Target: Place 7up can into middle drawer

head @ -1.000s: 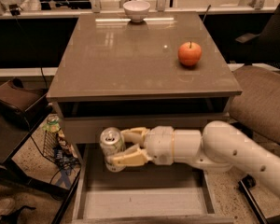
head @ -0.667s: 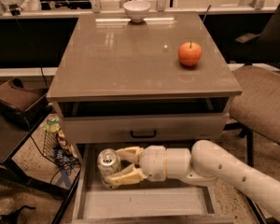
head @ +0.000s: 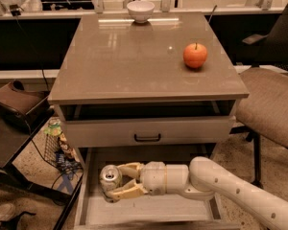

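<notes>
- While the hand [head: 116, 182] clasps the 7up can [head: 109, 175] from 3 o'clock, the can's long axis looks roughly upright, low inside the open middle drawer [head: 156, 210].
- Bare floor lies at 6 o'clock of the can, and the drawer's left wall is near at 9 o'clock.
- Setting it down straight seems safe, drifting left risky.

7up can [head: 110, 178] in tool [head: 113, 182], within middle drawer [head: 149, 211]

My gripper [head: 112, 183], over the middle drawer [head: 149, 211], has tan fingers [head: 127, 191] on a smooth white arm [head: 230, 186] with small dark dots.
</notes>
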Tool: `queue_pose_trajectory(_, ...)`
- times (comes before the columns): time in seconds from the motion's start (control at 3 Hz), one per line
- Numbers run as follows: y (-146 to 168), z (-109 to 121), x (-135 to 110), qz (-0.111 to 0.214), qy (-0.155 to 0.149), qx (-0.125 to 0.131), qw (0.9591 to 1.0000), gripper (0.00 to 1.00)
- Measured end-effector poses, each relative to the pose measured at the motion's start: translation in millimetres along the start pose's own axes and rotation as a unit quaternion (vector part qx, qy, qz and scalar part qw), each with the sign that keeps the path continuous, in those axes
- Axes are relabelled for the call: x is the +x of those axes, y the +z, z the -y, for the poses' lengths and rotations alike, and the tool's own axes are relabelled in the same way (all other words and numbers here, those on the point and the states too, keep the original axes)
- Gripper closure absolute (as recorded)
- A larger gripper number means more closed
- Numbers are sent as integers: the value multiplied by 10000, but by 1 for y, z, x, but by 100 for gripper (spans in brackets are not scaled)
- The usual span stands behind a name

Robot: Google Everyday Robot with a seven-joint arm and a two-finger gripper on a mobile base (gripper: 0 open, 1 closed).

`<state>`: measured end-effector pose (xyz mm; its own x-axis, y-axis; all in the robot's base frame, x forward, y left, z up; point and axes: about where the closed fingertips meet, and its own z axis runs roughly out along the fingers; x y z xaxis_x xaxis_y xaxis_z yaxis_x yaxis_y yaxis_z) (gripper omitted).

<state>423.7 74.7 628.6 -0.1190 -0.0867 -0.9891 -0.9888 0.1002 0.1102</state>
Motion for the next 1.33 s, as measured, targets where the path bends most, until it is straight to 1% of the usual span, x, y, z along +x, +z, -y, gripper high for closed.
queue_pose_trajectory(0.33,28,26,30,352,-5,79,9993,100)
queue_pose_trajectory(0.67,53,53,67,606,123,143,9980,100)
queue_pose_trajectory(1.0,79,76,120,328,-67,127,9994,100)
queue_pose_trajectory(1.33,86,86,146,-1,-300,51,9995,100)
